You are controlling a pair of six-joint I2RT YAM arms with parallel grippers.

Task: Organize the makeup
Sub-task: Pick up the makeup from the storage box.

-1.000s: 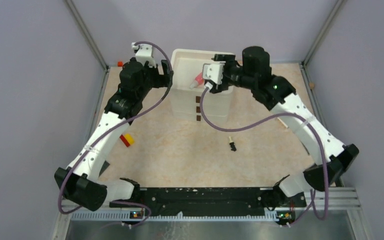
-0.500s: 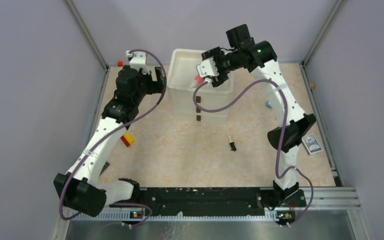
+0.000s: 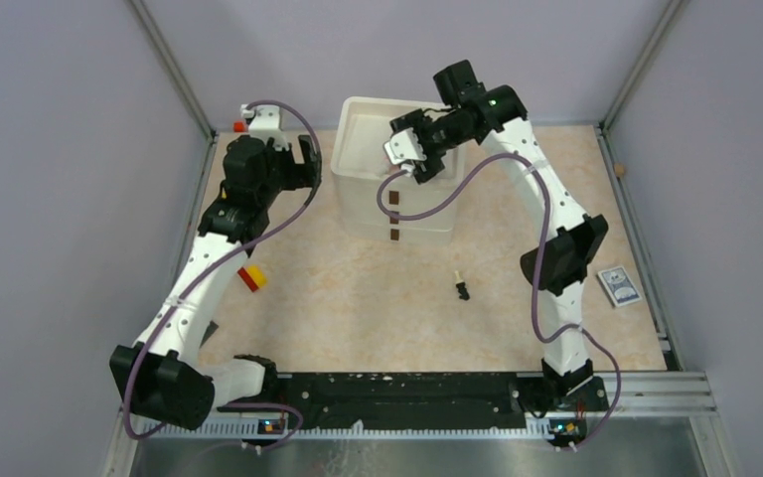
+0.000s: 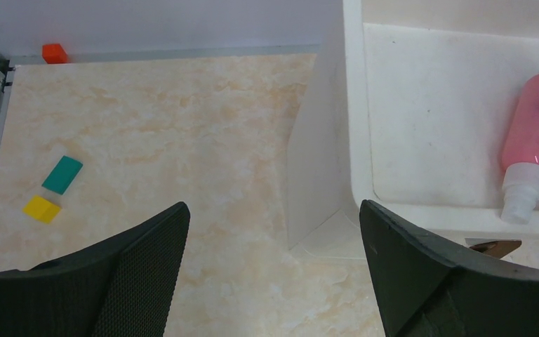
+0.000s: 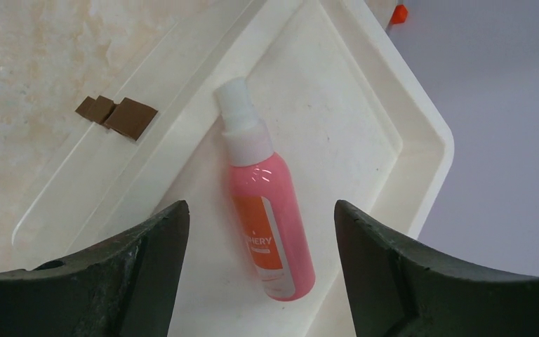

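A pink spray bottle (image 5: 269, 210) with a white cap (image 5: 239, 123) lies flat on the floor of the white bin (image 5: 421, 133). My right gripper (image 5: 260, 210) hangs open above it, a finger on either side of the bottle and not touching it. The same bottle (image 4: 537, 137) shows at the right edge of the left wrist view. Left of the bin (image 3: 358, 189), my left gripper (image 4: 274, 225) is wide open over bare tabletop with nothing between its fingers. A small dark item with a tan end (image 3: 462, 289) lies on the table in front of the bin.
Small brown squares (image 3: 393, 217) sit along the bin's front. A red and yellow block (image 3: 251, 278) lies by the left arm, teal (image 4: 62, 174) and yellow (image 4: 41, 208) blocks left of the bin, an orange block (image 3: 239, 126) in the back corner. A blue card box (image 3: 619, 286) lies far right.
The right arm has folded back and come down, its gripper shifting a little left over the bin and opening wider. The left gripper has drawn left, away from the bin.
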